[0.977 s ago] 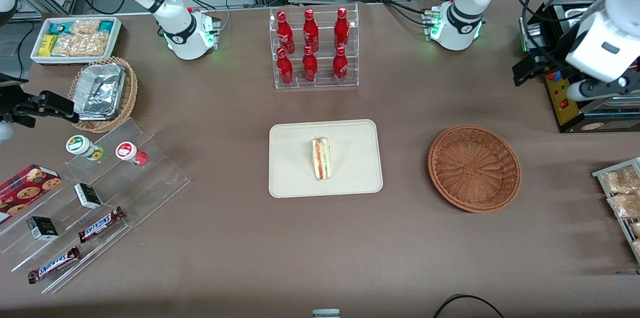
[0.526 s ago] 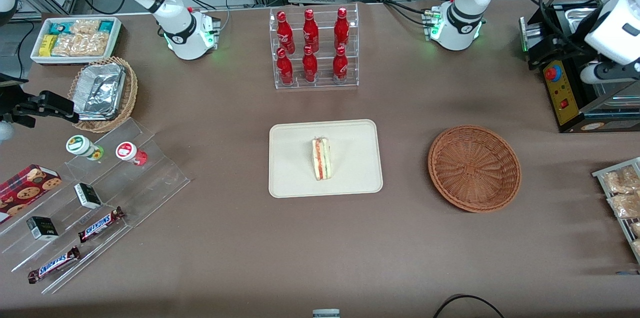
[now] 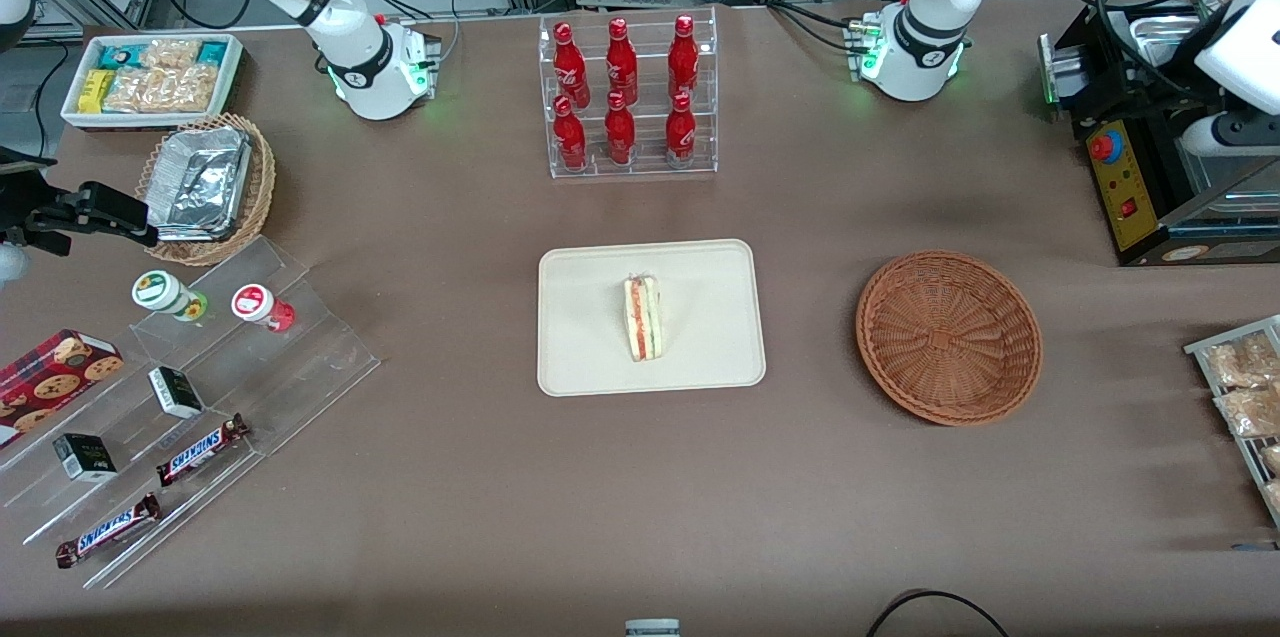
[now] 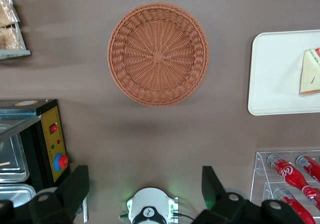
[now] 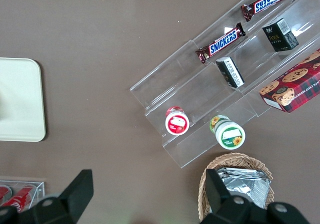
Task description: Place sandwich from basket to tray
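Observation:
The sandwich (image 3: 643,319) lies on the cream tray (image 3: 590,347) at the table's middle, its filling edge facing up. It also shows in the left wrist view (image 4: 311,73) on the tray (image 4: 275,74). The reddish-brown wicker basket (image 3: 948,337) sits empty beside the tray, toward the working arm's end; it also shows in the left wrist view (image 4: 158,54). My left gripper (image 4: 145,189) is open and empty, high above the table, farther from the front camera than the basket, over the arm's base (image 4: 150,211). The arm's white wrist (image 3: 1240,57) shows in the front view.
A clear rack of red bottles (image 3: 628,97) stands farther from the front camera than the tray. A black machine with a red button (image 3: 1130,177) and a rack of snack packs (image 3: 1245,397) sit at the working arm's end. Acrylic steps with candy bars (image 3: 190,397) lie toward the parked arm's end.
The working arm has drawn back and up toward the edge of the front view. The sandwich, tray and basket have not moved.

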